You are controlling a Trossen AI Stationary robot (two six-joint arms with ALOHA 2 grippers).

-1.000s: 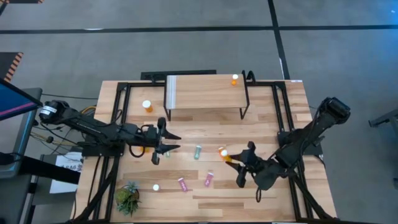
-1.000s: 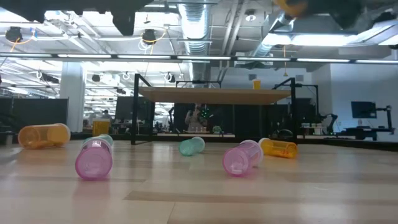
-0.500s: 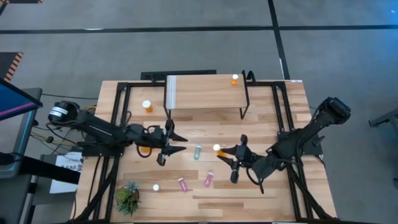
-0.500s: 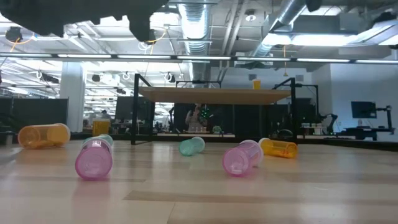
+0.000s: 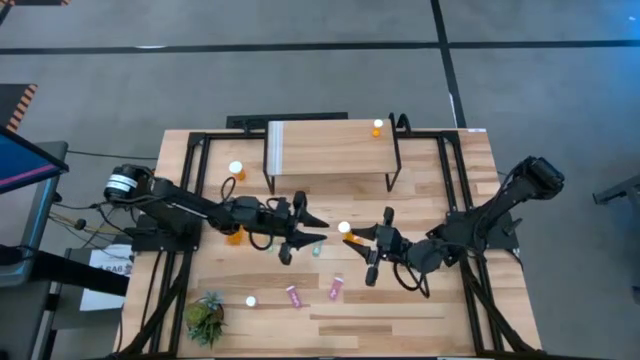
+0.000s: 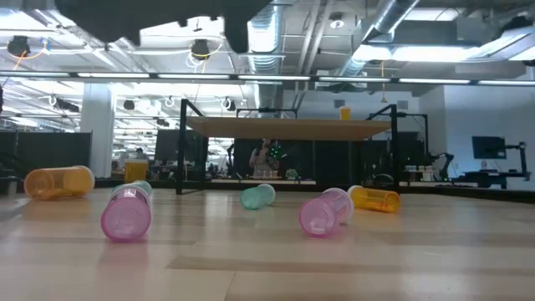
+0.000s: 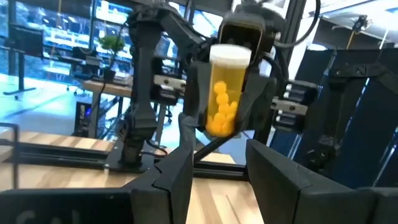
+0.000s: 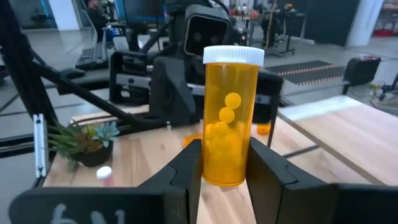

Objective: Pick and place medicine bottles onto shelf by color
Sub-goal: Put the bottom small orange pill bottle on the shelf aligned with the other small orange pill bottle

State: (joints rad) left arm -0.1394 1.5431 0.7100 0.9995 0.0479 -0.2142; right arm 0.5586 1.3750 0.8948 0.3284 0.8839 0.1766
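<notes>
While pinched upright between the right gripper (image 8: 224,171) fingers above mid-table, orange bottle (image 8: 232,115) faces left gripper (image 7: 217,177), spread and empty: apparent handover; next, closing squarely around it, then shelf (image 5: 330,148).

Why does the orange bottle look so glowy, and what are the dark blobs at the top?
Right wrist view: room light shines through the orange bottle held in the right gripper. Low view: the dark blobs are blurry arm parts, too near to be sharp; ceiling lights glare.

Even bright overhead lighting, soft faint shadows, ceiling-light glare, blurred wrist-view backgrounds
</notes>
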